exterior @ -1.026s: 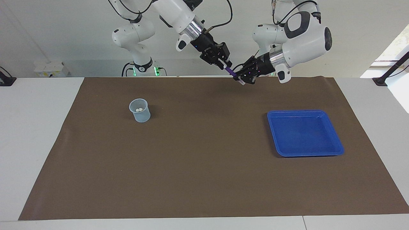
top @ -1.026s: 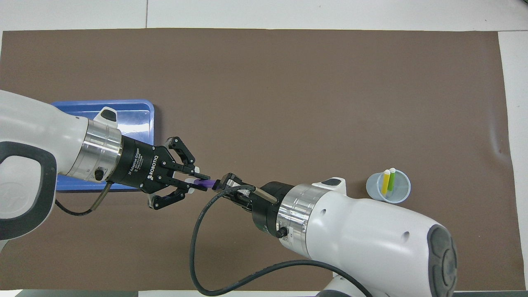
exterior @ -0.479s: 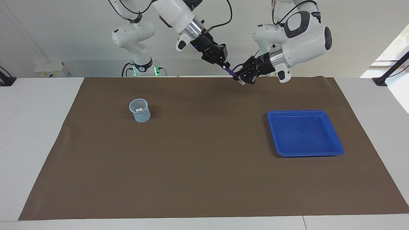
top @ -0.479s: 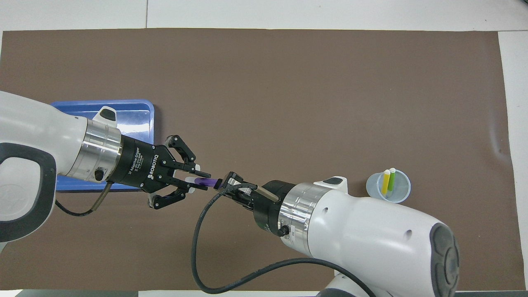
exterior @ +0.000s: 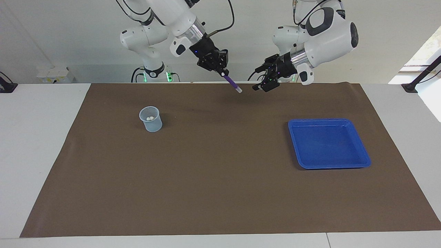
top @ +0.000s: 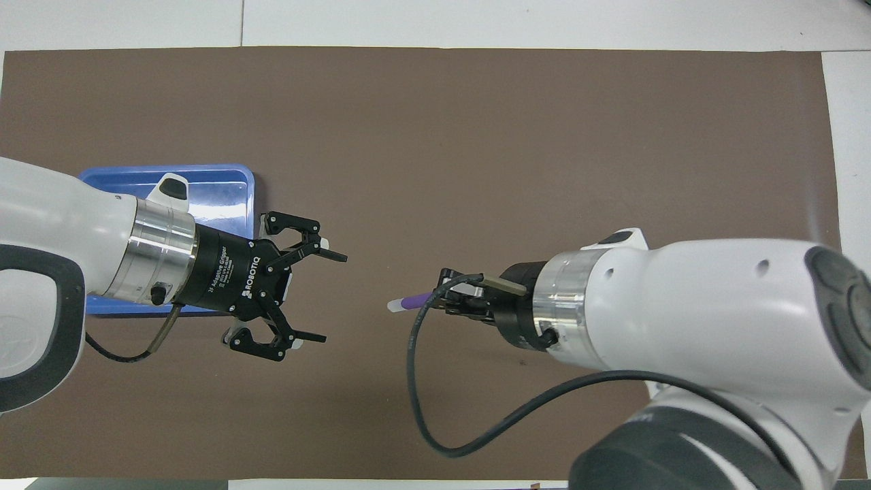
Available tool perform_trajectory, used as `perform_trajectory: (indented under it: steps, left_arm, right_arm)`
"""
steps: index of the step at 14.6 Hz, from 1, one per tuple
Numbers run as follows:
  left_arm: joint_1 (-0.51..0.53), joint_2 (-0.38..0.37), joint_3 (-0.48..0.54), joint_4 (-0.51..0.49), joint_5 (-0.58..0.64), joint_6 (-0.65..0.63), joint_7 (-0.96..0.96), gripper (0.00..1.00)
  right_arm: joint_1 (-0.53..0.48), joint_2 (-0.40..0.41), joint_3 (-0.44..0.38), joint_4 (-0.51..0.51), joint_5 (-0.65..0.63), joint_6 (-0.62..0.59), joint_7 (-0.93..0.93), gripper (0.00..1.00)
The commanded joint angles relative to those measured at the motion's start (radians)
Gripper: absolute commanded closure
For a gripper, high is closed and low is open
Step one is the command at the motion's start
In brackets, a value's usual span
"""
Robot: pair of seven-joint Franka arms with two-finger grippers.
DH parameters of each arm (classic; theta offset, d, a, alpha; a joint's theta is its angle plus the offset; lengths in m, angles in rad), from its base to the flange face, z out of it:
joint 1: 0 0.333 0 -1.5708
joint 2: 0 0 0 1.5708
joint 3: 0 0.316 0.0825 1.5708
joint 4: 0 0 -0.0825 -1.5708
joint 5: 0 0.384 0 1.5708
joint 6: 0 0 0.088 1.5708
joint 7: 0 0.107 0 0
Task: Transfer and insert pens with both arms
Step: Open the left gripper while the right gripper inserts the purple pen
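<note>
You are looking at the handover just completed; the right gripper (exterior: 220, 69) is clamping the purple pen (exterior: 232, 83) by its upper end, fingertips closed on the barrel, while the left gripper (exterior: 264, 85) is standing with its jaws spread wide and holding nothing, clear of the pen and over the middle of the brown mat (exterior: 220, 179). The pen is hanging in the air over that same middle part, its long axis slanting down and away from the right gripper, whitish cap end (exterior: 238, 91) lowest and pointing toward the left arm's end of the table. The cup (exterior: 151, 119) is sitting toward the right arm's end, about as far from the robots as the pen, with two white pen tips showing inside it; the blue tray (exterior: 358, 162) is lying empty toward the left arm's end. Judging from this, the right arm is the nearer one to the cup; you will be needing the pen swung upright, cap end down, before lowering it.
</note>
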Motion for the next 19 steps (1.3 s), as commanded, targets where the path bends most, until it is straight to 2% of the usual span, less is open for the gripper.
perform_trajectory:
  steps: [1, 4, 6, 9, 12, 16, 19]
  left_arm:
    - [-0.012, -0.005, 0.007, 0.024, 0.058, 0.020, 0.055, 0.00]
    - [-0.003, 0.001, 0.007, 0.044, 0.069, 0.018, 0.072, 0.00]
    - [0.002, -0.001, 0.009, 0.052, 0.072, 0.023, 0.071, 0.00]
    - [0.000, 0.019, 0.017, 0.085, 0.162, 0.024, 0.140, 0.00]
    - [0.002, 0.030, 0.017, 0.109, 0.301, 0.009, 0.259, 0.00]
    - [0.031, 0.045, 0.020, 0.145, 0.527, -0.080, 0.621, 0.00]
    - [0.043, 0.100, 0.043, 0.268, 0.665, -0.169, 0.875, 0.00]
  right_arm:
    - [-0.090, 0.031, 0.006, 0.069, -0.077, -0.168, -0.204, 1.00]
    - [-0.144, 0.021, 0.006, 0.073, -0.272, -0.315, -0.509, 1.00]
    - [-0.142, 0.002, 0.007, 0.054, -0.450, -0.357, -0.694, 1.00]
    - [-0.160, -0.059, 0.003, -0.070, -0.604, -0.350, -0.911, 1.00]
    - [-0.220, -0.105, 0.003, -0.185, -0.629, -0.305, -1.008, 1.00]
    - [-0.225, -0.140, 0.001, -0.297, -0.629, -0.193, -1.042, 1.00]
    - [-0.239, -0.137, 0.001, -0.339, -0.629, -0.138, -1.059, 1.00]
